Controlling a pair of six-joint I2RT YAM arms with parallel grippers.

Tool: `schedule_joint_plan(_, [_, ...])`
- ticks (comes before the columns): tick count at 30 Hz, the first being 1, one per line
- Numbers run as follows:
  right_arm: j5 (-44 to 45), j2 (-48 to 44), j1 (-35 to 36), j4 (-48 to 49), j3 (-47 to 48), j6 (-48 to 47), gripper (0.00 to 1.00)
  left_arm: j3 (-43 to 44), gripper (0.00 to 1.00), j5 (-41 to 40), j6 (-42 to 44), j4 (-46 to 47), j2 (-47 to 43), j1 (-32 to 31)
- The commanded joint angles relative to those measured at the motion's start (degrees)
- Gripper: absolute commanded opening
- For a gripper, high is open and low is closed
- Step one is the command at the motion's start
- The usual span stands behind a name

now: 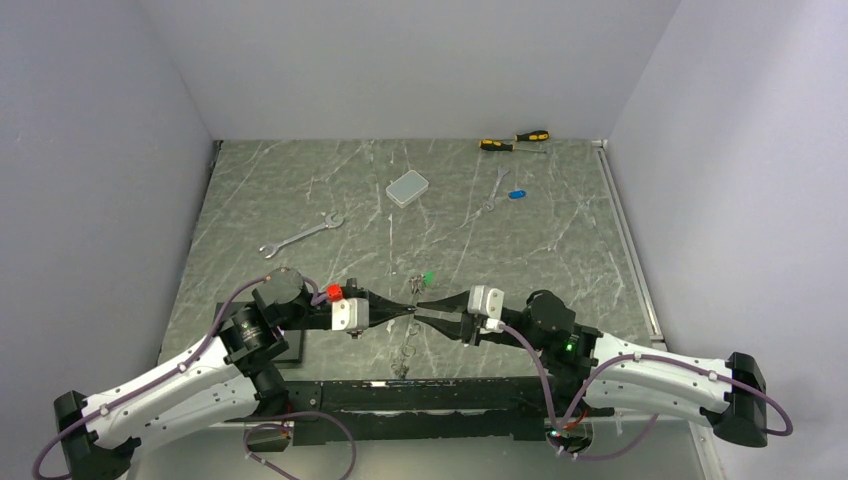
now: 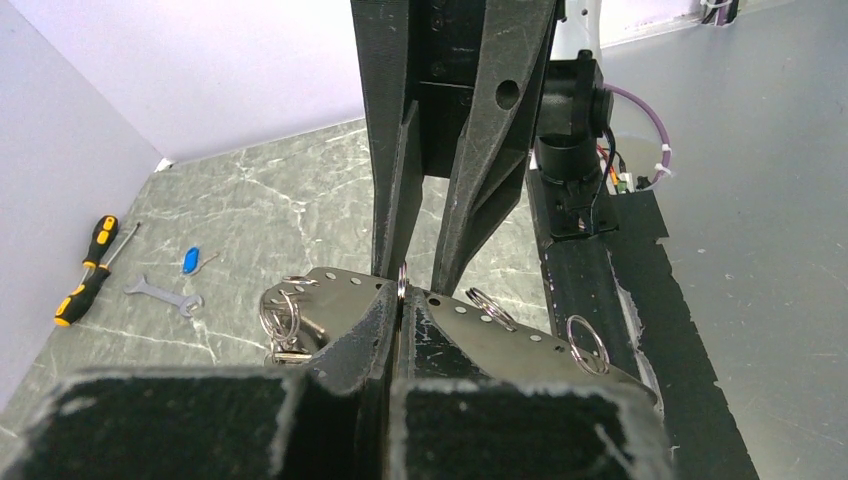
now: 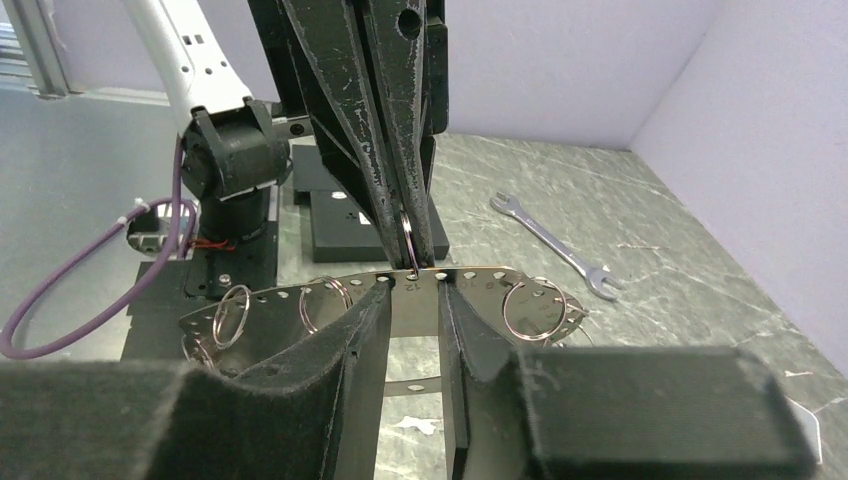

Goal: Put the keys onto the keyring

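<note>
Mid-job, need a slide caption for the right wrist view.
Left gripper pinching a small ring on the keyring, right gripper open opposite, wrench beyond.

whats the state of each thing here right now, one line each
left pincer: shut on a small ring of the keyring
right pincer: jaws apart, tips straddling that ring
keyring: gripped by one small ring
green key: beside the keyring's far end, attached or not unclear
blue key: lying loose, far from the keyring
box: lying flat, looks shut
</note>
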Motion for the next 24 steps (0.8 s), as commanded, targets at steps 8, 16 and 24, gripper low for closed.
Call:
schedule_joint_plan(8, [-1.30,-1.21,0.25,1.36,3.95,-0.27,0.28,2.04,0.00,0.84,0.58,2.08,-1.14,-0.26])
schedule_joint_plan(16, [-0.07,-2.25,0.25,-1.55,4.89,-1.33,0.28,3.39,0.00,0.22,2.18,-1.60,-0.37,-0.26])
schedule_joint_plan(24, [-0.29,-0.09,0.26,-1.28,4.61,-0.65,0.28,7.29,0.00,0.00,3.65,-7.57,3.22,-0.28])
